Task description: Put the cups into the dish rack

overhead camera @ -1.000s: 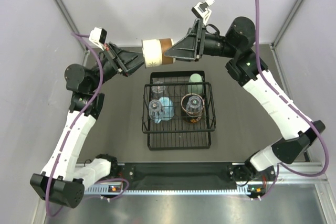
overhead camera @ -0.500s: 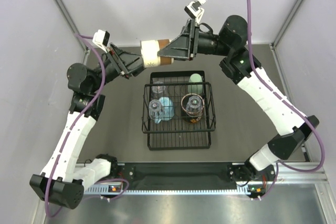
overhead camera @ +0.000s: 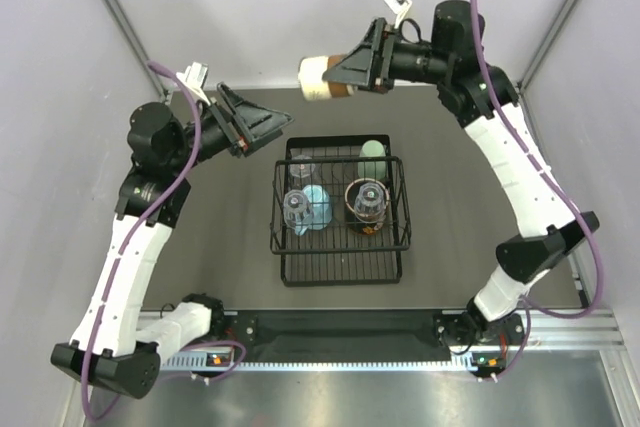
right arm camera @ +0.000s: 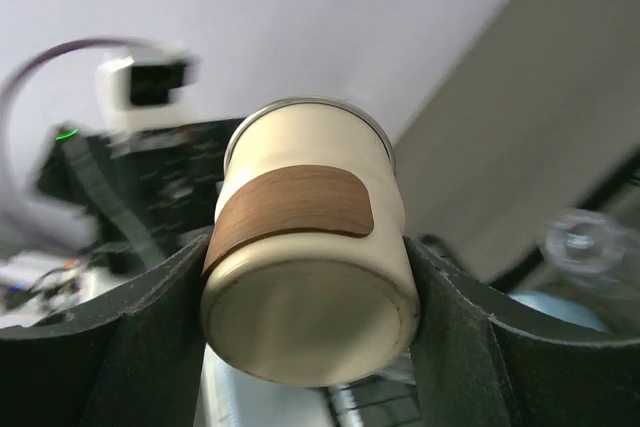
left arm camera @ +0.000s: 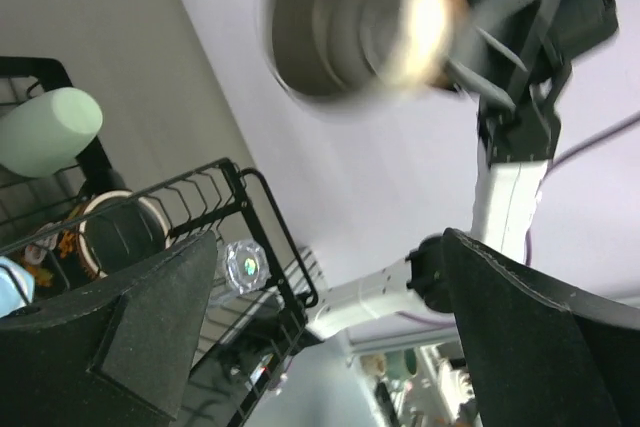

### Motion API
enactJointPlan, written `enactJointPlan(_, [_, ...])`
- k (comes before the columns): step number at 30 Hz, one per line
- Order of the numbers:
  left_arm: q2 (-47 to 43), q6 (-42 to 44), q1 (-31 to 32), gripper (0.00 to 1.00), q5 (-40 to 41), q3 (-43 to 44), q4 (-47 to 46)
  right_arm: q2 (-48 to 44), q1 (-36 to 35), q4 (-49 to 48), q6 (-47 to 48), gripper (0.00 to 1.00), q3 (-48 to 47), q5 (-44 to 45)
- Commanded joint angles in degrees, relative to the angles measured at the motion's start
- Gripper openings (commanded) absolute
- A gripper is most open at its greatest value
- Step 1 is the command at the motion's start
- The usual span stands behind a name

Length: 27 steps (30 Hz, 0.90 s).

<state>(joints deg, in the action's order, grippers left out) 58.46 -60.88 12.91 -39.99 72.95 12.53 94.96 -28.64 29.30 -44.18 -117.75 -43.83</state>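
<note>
A cream cup with a tan-brown band (overhead camera: 318, 78) hangs in the air beyond the dish rack (overhead camera: 340, 277). My right gripper (overhead camera: 336, 75) is shut on it. The right wrist view shows the cup's base (right arm camera: 305, 322) pressed between both pads. My left gripper (overhead camera: 284, 120) stands open and empty, apart from the cup, to its lower left. From the left wrist the cup's open mouth (left arm camera: 350, 22) shows blurred above the wide jaws (left arm camera: 330, 247). In the rack sit a pale green tumbler (overhead camera: 373, 158), a light blue mug (overhead camera: 316, 203), a red-lined dark cup (overhead camera: 366, 199) and clear glasses (overhead camera: 295, 209).
The black wire rack (left arm camera: 250, 182) stands mid-table between the two arms. Its front half holds no cups. Grey walls close in the back and both sides. A purple cable (overhead camera: 590, 277) loops off the right arm.
My left gripper has opened and let go of the cup. The right arm has carried the cup forward and a little to the right.
</note>
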Motion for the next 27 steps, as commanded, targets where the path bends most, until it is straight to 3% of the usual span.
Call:
enactJointPlan(1, [-1.59, 11.12, 0.36, 0.98, 1.31, 5.53, 10.83, 4.7, 2.36, 12.07, 11.55, 0.0, -8.59, 11.3])
enactJointPlan(4, [-0.81, 14.65, 0.36, 0.98, 2.45, 7.38, 16.72, 8.91, 2.63, 19.56, 19.73, 0.0, -13.98, 17.45])
enactJointPlan(13, [-2.38, 15.18, 0.28, 0.98, 3.16, 5.36, 19.8, 14.9, 2.19, 22.03, 30.2, 0.0, -13.03, 29.59])
enactJointPlan(27, [-3.61, 16.76, 0.36, 0.98, 5.09, 4.93, 23.06, 21.84, -5.36, 25.46, 31.0, 0.0, -11.53, 43.38])
